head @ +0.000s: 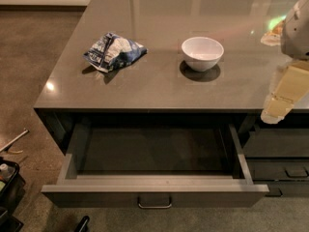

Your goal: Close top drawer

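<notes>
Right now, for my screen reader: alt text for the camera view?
A wide, shallow dark grey top drawer with a metal bar handle stands open below a grey countertop bearing a white bowl and crumpled blue bag. The cream gripper hangs at its right edge.

Over on the right, the robot's one arm point(295, 33) reaches in from above, and only part of it shows. Its upper section is a rounded casing of pale grey-white plastic, cut off at the edge of view. Beneath that, a flat cream-coloured link point(293, 83) slopes down and to the left, and a shorter cream block follows on the same slant. At the low end sits the cream, blocky tip of one gripper finger, aimed down and leftward. It touches nothing.
</notes>
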You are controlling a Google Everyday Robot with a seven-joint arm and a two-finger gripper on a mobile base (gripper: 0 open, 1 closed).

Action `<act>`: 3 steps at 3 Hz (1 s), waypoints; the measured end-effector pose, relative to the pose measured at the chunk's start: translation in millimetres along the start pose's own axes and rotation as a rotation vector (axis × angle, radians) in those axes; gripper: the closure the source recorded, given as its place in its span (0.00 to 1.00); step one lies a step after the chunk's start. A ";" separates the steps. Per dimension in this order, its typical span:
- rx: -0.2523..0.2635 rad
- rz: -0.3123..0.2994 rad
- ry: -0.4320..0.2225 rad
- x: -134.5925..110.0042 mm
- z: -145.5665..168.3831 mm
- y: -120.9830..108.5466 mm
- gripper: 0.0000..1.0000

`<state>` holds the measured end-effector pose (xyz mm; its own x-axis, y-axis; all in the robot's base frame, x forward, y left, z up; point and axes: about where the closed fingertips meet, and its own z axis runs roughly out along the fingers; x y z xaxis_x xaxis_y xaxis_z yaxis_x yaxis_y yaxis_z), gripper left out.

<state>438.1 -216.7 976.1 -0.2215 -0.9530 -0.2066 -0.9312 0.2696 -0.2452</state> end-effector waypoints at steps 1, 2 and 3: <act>0.000 0.000 0.000 0.0 0.0 0.0 0.00; -0.004 0.030 -0.045 12.8 6.2 18.9 0.00; 0.054 0.089 -0.147 23.4 1.2 64.9 0.00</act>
<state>372.9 -221.3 954.2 -0.2543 -0.8954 -0.3655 -0.8920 0.3632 -0.2691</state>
